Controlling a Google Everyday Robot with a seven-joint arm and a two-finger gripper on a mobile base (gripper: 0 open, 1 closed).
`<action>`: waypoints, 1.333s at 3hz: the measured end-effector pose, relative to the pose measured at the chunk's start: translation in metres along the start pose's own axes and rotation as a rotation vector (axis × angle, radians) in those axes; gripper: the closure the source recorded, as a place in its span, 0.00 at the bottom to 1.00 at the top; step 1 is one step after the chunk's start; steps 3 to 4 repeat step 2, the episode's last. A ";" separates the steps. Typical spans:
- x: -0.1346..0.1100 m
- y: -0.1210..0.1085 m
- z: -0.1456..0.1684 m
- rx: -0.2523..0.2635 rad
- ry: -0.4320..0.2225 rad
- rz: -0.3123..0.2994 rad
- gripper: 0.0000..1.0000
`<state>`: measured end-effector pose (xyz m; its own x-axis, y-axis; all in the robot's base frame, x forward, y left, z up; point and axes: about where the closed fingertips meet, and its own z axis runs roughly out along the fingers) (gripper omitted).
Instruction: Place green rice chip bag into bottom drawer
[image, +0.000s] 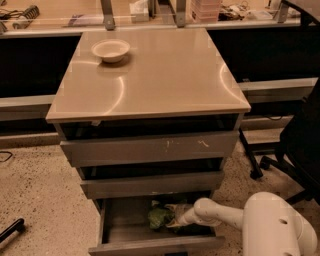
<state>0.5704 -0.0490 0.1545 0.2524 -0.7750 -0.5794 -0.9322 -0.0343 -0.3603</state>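
Lime-green crumpled foil snack bag (159, 218) sits down inside the lowest, deepest grey metal drawer (125, 229), roughly mid-floor and a bit toward the back, so placement-wise it looks pretty much there. It's scrunched into a lump, so I can't call a long axis. The key bit: the robot's tan two-finger gripper (173, 221) is right up against the bag's right edge, reaching in from the right on the end of a white arm (220, 212), so the bag lies directly left of it. It's open and has let go of the foil. The shallower middle grey drawer (155, 184) hangs just above the wrist, so I'd guess any exit has to go back out rightward and forward, not straight up. The cream bowl (110, 50) on the tan cabinet top (165, 75) is well out of it.
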 end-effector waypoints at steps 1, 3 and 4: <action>0.000 0.000 0.000 0.000 0.000 0.000 0.00; 0.000 0.000 0.000 0.000 0.000 0.000 0.00; 0.000 0.000 0.000 0.000 0.000 0.000 0.00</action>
